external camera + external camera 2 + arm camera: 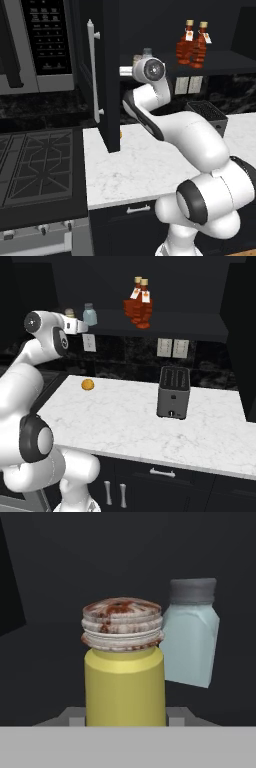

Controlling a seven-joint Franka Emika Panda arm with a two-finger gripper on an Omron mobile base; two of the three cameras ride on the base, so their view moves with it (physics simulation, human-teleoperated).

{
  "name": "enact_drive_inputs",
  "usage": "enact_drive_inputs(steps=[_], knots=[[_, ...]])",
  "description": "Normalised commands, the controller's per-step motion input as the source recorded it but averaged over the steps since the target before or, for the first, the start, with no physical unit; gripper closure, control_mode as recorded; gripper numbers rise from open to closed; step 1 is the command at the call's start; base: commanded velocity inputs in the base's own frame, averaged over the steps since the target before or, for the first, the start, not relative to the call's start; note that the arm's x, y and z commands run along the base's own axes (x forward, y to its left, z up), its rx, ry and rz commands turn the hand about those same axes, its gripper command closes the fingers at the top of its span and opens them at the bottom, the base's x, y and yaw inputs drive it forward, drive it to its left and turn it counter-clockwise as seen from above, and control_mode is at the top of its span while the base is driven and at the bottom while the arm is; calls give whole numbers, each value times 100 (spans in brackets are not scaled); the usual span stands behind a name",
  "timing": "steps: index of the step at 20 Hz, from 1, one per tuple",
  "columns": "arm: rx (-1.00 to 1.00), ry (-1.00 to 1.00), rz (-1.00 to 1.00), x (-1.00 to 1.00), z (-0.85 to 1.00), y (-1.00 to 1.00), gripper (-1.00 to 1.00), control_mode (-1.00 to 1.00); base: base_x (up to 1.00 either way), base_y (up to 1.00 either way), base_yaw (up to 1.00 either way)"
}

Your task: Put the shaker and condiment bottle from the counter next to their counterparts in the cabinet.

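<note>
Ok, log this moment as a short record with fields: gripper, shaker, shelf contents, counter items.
gripper: gripper at cabinet shelf height, shut on the yellow shaker
shaker: upright, just in front of the pale blue shaker
shelf: two red-orange bottles side by side, pale blue shaker further left in the right base view
counter: toaster, small orange item

Backsplash point(125, 363): black marble, white outlets point(172, 348) mounted at 12 o'clock.
Microwave point(37, 45): hung at 10 o'clock above stovetop point(37, 167).
Lower drawers point(165, 476): dark, silver-handled.
</note>
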Motion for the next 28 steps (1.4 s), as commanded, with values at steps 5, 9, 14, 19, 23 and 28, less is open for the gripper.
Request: enact_drive_inputs(steps=[5,9,14,19,23,28], knots=[[0,-3,0,21,-17,-4,100,-100,0,0,0],[0,-3,0,16,-3,-1,100,-100,0,0,0],[0,-1,0,24,-8,0,100,-100,0,0,0],[0,-1,0,15,-12,0,100,-100,0,0,0],[0,-3,0,8,-11,0,100,-100,0,0,0],[0,-4,0,8,-12,0,100,-100,0,0,0]])
